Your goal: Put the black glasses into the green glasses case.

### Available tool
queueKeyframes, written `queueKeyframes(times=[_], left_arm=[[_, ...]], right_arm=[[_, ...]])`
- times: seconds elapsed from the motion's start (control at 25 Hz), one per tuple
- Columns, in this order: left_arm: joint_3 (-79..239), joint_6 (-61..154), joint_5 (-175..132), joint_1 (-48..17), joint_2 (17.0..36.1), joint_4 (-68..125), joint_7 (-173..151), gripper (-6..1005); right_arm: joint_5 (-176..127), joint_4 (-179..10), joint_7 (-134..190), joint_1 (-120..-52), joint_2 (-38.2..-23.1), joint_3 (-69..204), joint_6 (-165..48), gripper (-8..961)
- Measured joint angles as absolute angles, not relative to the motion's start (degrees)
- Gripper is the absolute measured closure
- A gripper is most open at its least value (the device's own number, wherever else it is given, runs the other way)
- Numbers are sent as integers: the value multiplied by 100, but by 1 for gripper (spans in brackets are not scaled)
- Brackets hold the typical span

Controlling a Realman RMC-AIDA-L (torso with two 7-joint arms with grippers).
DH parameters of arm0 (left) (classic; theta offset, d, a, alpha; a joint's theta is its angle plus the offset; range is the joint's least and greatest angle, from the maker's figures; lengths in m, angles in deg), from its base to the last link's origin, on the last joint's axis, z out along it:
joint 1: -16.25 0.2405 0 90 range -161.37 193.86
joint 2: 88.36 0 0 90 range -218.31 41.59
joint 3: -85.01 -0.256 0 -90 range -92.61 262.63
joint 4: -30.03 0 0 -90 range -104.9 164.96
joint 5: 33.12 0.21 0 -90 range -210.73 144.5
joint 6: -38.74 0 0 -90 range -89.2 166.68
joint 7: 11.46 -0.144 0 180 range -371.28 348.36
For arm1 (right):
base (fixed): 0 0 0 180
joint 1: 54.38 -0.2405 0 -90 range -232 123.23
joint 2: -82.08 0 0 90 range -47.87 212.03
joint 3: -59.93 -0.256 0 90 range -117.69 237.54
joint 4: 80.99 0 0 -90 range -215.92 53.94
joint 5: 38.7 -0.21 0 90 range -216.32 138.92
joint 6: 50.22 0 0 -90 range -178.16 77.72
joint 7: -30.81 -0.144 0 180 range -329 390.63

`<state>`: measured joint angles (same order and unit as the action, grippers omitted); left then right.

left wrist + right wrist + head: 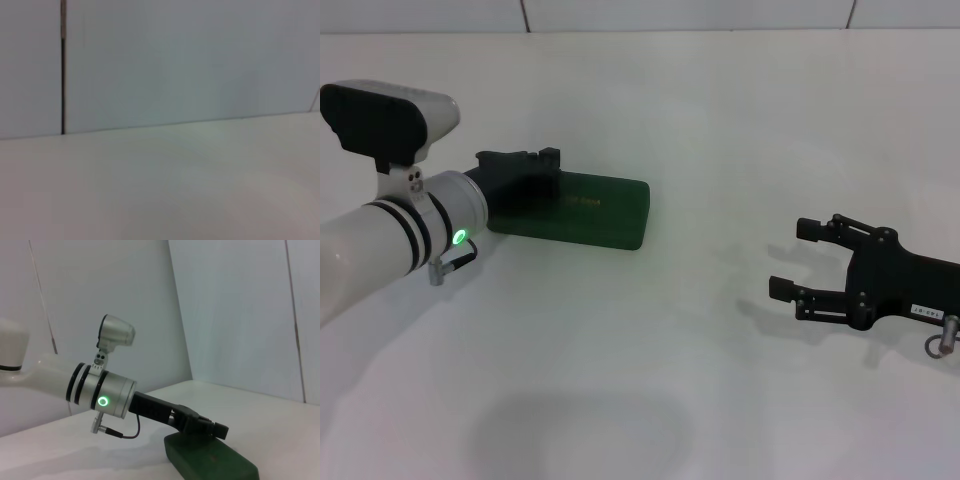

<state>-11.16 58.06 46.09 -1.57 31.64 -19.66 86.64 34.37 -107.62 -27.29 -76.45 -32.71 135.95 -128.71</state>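
Observation:
The green glasses case (605, 215) lies closed on the white table, left of centre, with small gold lettering on its lid. It also shows in the right wrist view (215, 462). My left gripper (520, 165) is low over the case's left end, at or just above the lid, and the right wrist view shows it there too (220, 431). My right gripper (793, 258) is open and empty, held still above the table at the right, well apart from the case. The black glasses are not in view in any frame.
The white table (700, 360) runs back to a pale panelled wall (690, 12). The left wrist view shows only bare table (160, 190) and the wall with a dark vertical seam (62, 85).

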Motion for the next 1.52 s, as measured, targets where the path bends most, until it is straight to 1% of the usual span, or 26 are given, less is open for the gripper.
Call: queueKeyframes(times=[0.16,0.24,0.28,0.36,0.48,0.56,0.64,0.72,0.92,1.08,1.2,1.28,1.32,1.36,1.52], left_arm=[[-969,6256,4197,-158,3138,-2001,8524,899],[-690,6874,4162,-227,3090,-2018,8804,898],[-524,7266,4189,-293,3032,-2004,9039,898],[-152,8174,4281,-520,2850,-1847,9722,897],[402,9406,4389,-1109,2486,-1136,10505,896],[835,10096,4408,-1471,2314,-553,10545,896],[1204,10574,4433,-1650,2218,-158,10335,895],[1462,10919,4456,-1643,2215,-103,9844,895],[1684,11070,4465,-1200,2355,-603,8923,893],[1757,11270,4473,-770,2379,-915,8051,892],[1760,11460,4625,-408,2364,-1195,7531,686],[1762,11740,4946,-183,2347,-1374,7154,600],[1762,11740,4946,-183,2347,-1374,7154,557],[1763,12049,5345,41,2353,-1579,6915,514],[1765,12277,5719,507,2416,-1869,6478,355]], right_arm=[[3418,-10762,-2735,-7648,-3270,13595,-12871,67],[3415,-10762,-2757,-7650,-3266,13595,-12871,67],[3415,-10762,-2771,-7654,-3264,13595,-12871,67],[3431,-10762,-2805,-7669,-3262,13595,-12871,67],[3437,-10762,-2808,-7675,-3261,13595,-12870,67],[3438,-10762,-2809,-7676,-3262,13595,-12870,67],[3439,-10762,-2808,-7677,-3261,13600,-12872,67],[3440,-10762,-2808,-7677,-3261,13602,-12883,67],[3442,-10762,-2808,-7672,-3244,13595,-12955,67],[3429,-10766,-2802,-7672,-3145,13594,-13098,67],[3434,-10797,-2742,-7668,-3037,13589,-13227,67],[3442,-10825,-2676,-7660,-2929,13565,-13305,67],[3443,-10832,-2654,-7656,-2888,13548,-13339,67],[3444,-10833,-2615,-7656,-2817,13510,-13429,67],[3448,-10827,-2416,-7657,-2599,13433,-13750,67]])
